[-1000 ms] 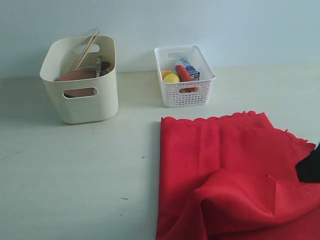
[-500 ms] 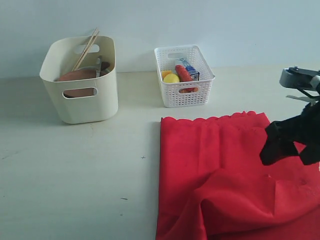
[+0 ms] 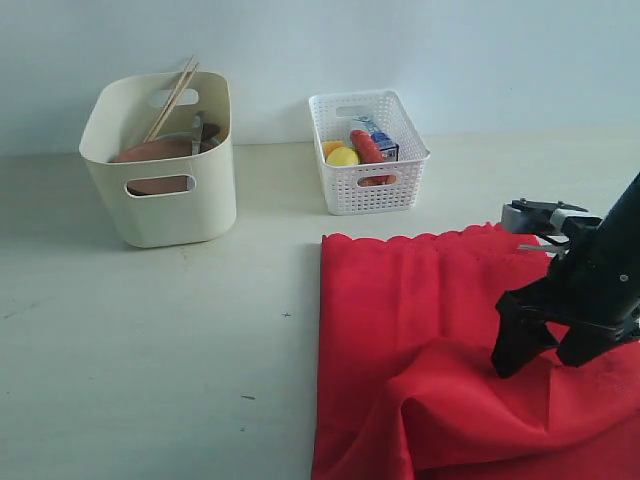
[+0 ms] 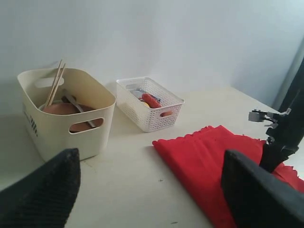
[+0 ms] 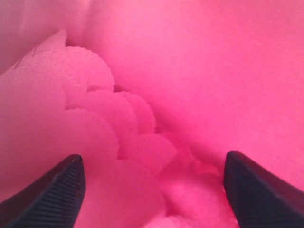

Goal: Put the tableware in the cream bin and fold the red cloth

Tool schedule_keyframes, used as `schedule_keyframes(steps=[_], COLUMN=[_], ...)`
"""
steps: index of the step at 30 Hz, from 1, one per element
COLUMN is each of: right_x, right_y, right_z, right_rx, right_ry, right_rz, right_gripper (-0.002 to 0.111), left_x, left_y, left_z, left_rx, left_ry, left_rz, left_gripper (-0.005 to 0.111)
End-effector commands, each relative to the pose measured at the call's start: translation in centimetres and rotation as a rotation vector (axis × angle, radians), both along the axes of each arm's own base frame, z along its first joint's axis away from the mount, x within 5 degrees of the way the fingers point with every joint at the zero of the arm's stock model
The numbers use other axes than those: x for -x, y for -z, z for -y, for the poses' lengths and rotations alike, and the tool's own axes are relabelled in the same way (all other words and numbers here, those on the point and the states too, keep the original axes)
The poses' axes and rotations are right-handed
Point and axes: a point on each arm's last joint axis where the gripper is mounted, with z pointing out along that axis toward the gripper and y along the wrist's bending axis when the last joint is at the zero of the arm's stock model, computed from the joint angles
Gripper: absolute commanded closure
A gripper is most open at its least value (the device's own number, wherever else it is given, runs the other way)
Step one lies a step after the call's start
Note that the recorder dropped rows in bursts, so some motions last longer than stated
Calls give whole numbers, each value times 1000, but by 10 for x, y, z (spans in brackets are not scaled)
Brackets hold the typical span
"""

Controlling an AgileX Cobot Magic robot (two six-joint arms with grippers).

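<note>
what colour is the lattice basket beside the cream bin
The lattice basket is white; it shows best in the exterior view.

Brought the right gripper [image 3: 540, 358] in from the right edge, where only a dark sliver had shown, first high over the right side of the red cloth [image 3: 420, 300], then lower and further left, fingertips spread wide at the cloth's raised fold.

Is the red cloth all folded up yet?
Only partly: the red cloth has a rumpled flap lying over its near part, and the open right gripper is over it.
</note>
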Motion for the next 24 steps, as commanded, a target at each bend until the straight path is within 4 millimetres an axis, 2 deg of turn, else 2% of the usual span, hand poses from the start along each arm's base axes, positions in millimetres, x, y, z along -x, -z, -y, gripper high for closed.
schedule_keyframes(steps=[1, 4, 8, 11, 15, 20, 24], right_x=[0, 3, 3, 4, 6, 14, 27], right_y=[2, 3, 3, -2, -15, -45, -69], right_z=[-7, -6, -5, -4, 0, 10, 15], right_rx=[-103, -102, -85, -77, -28, 72, 120], right_ry=[-72, -102, -109, -108, -92, -45, -19], right_rz=[-34, -57, -59, -45, -7, 79, 98], right_gripper=[39, 52, 88, 107, 108, 108, 108], left_x=[0, 0, 0, 0, 0, 0, 0], left_y=[2, 2, 2, 2, 2, 2, 2], left_z=[0, 0, 0, 0, 0, 0, 0], left_rx=[-3, -3, -2, -2, -3, -2, -2], left_ry=[3, 3, 4, 4, 3, 4, 4], left_rz=[-3, -3, -7, -7, -9, -10, -10], left_gripper=[29, 29, 29, 29, 29, 29, 29])
